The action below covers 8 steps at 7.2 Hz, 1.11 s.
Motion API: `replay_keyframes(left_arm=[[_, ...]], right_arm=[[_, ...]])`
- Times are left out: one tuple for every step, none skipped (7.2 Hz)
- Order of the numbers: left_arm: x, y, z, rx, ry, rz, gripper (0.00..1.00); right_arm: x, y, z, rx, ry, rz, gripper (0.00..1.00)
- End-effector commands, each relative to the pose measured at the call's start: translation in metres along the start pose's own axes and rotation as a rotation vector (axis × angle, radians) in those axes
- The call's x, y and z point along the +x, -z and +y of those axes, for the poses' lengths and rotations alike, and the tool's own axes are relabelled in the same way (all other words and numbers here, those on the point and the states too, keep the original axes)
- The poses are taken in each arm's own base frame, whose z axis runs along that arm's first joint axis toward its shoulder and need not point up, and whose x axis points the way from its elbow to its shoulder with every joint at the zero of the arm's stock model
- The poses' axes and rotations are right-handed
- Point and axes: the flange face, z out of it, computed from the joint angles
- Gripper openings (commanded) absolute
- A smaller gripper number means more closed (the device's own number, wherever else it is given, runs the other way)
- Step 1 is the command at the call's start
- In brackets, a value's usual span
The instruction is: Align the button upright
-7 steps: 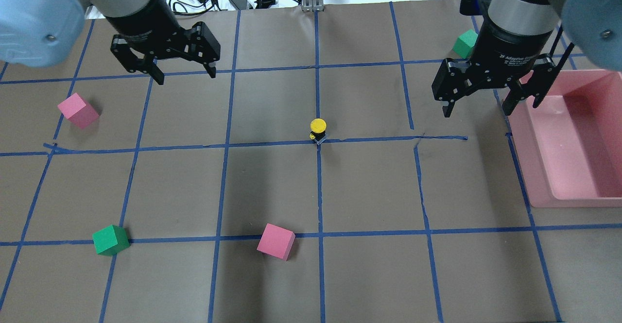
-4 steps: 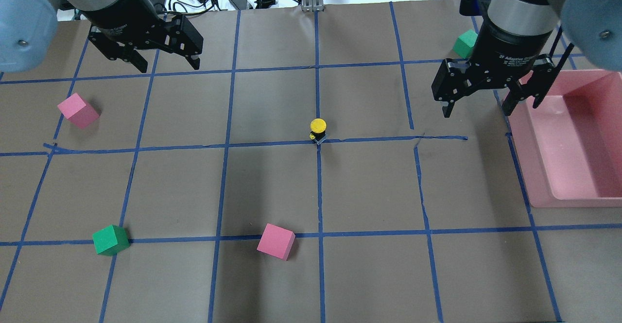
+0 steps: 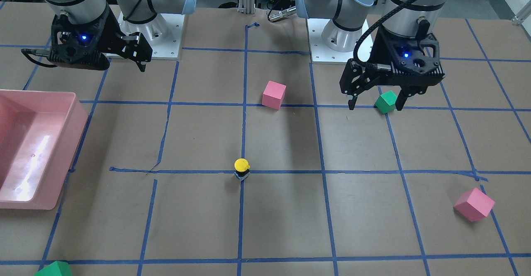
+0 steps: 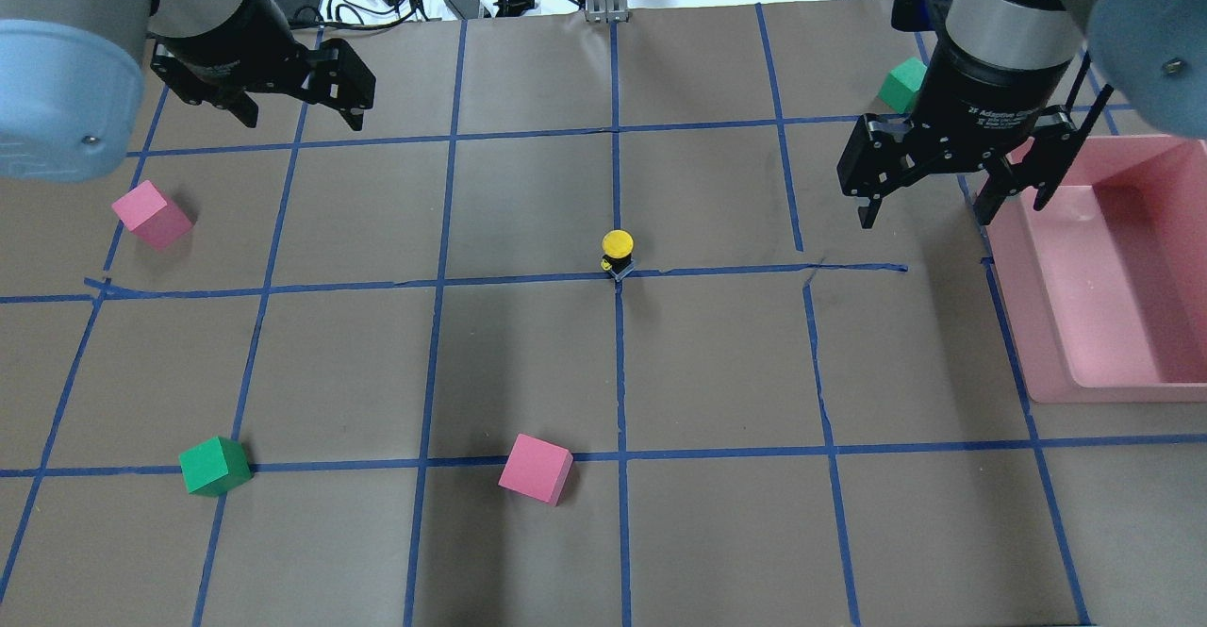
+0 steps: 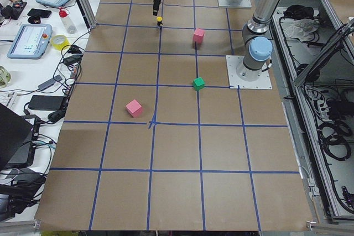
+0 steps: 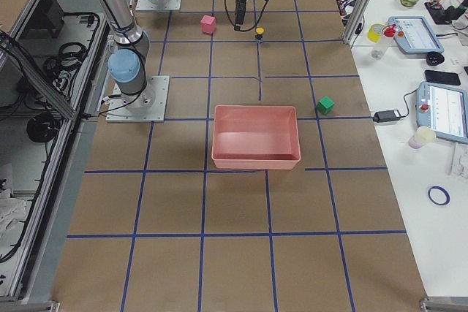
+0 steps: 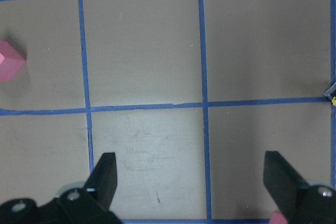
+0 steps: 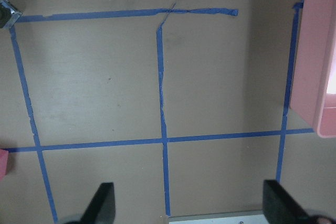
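Observation:
The button [image 4: 617,252] stands upright at the table's middle on a blue tape crossing, yellow cap on top and silvery base on the paper; it also shows in the front view [image 3: 242,168]. My left gripper [image 4: 302,118] is open and empty, high over the far left of the table, well away from the button. My right gripper [image 4: 924,217] is open and empty, to the button's right beside the pink tub. The left wrist view shows open fingers [image 7: 105,177] over bare paper. The right wrist view shows the button's base [image 8: 7,14] at its edge.
A pink tub [image 4: 1016,288] sits at the right edge. Pink cubes lie at the left [image 4: 151,214] and near middle [image 4: 536,469]. Green cubes lie at near left [image 4: 215,465] and far right [image 4: 903,84]. Cables lie along the far edge.
My left gripper has drawn back toward the far left corner, away from the button. The right gripper and the button have not moved.

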Motion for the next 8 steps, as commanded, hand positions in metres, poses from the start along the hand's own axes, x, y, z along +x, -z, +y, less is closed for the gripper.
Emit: replay_keyframes(left_arm=[[0.013, 0.002, 0.002, 0.012, 0.008, 0.039, 1.00], [0.017, 0.002, 0.002, 0.013, 0.005, 0.042, 1.00], [0.018, 0.003, 0.003, 0.015, 0.003, 0.059, 1.00], [0.018, 0.009, 0.003, 0.025, 0.000, 0.060, 1.00], [0.016, 0.013, 0.005, 0.018, 0.000, 0.054, 1.00], [0.015, 0.017, 0.011, -0.019, 0.001, 0.050, 1.00], [0.014, 0.018, 0.016, -0.045, -0.002, 0.038, 1.00], [0.014, 0.017, 0.016, -0.047, 0.000, 0.037, 1.00]], right_arm=[[0.001, 0.005, -0.002, 0.012, -0.001, 0.006, 1.00], [0.001, 0.005, -0.002, 0.012, -0.001, -0.001, 1.00], [0.001, 0.002, -0.002, 0.008, -0.001, 0.000, 1.00], [0.001, -0.001, -0.002, 0.002, -0.002, 0.000, 1.00], [0.001, -0.001, -0.002, 0.002, 0.001, 0.003, 1.00], [0.001, -0.002, -0.002, 0.000, 0.035, 0.003, 1.00], [0.001, -0.003, -0.002, -0.001, 0.049, 0.001, 1.00], [0.000, -0.003, -0.002, -0.001, 0.050, 0.002, 1.00]])
